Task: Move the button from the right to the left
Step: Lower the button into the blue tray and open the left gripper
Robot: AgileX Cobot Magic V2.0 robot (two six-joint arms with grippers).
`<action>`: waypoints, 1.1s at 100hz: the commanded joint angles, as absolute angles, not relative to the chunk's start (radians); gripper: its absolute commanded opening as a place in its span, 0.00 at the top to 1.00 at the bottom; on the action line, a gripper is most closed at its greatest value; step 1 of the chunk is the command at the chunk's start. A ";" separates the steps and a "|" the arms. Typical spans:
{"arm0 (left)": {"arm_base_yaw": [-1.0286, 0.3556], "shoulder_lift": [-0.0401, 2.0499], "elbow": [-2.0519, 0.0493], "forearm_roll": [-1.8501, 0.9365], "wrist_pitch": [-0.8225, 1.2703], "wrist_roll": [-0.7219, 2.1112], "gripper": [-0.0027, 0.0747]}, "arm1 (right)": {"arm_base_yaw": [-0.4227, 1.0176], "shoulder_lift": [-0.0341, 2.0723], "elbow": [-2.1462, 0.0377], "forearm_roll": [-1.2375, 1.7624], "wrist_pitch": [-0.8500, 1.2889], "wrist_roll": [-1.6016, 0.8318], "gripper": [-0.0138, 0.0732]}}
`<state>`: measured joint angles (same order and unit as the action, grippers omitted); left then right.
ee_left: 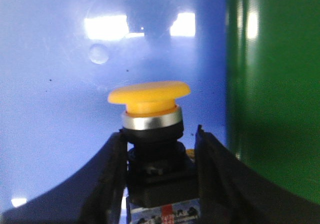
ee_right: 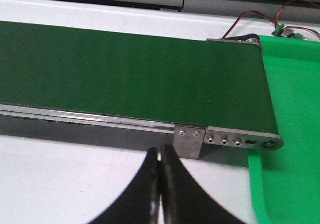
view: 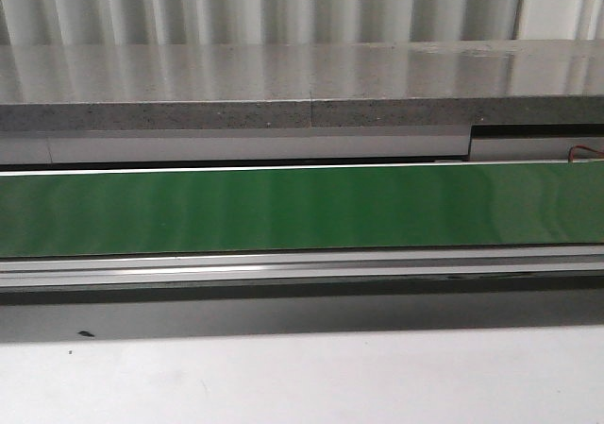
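Note:
The button (ee_left: 149,95), with its yellow mushroom cap, silver ring, black collar and blue-and-clear block, shows only in the left wrist view. My left gripper (ee_left: 159,134) is shut on its black body, one finger on each side, with the cap pointing away from the wrist. Behind it lies a blue surface (ee_left: 60,84), and the green belt (ee_left: 272,84) runs along one side. My right gripper (ee_right: 160,151) is shut and empty over the white table, just in front of the belt's end bracket (ee_right: 189,140). Neither gripper nor the button shows in the front view.
The green belt (view: 302,207) crosses the front view, with a metal rail (view: 302,268) in front and a grey stone ledge (view: 283,89) behind. A green tray (ee_right: 292,114) sits past the belt's end, with red-and-black wires (ee_right: 250,19) near it. White table (view: 302,377) lies in front.

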<state>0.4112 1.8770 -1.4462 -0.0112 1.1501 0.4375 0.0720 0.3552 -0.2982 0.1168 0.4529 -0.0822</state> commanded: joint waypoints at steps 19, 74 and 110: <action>0.446 1.937 -1.475 -0.017 1.047 0.548 0.90 | 0.074 0.356 -0.324 0.111 0.377 -0.092 0.92; 0.444 1.927 -1.475 -0.034 0.987 0.534 0.30 | 0.074 0.356 -0.324 0.111 0.377 -0.092 0.92; 0.323 1.705 -1.475 0.014 0.809 0.252 0.46 | 0.074 0.356 -0.324 0.111 0.377 -0.092 0.92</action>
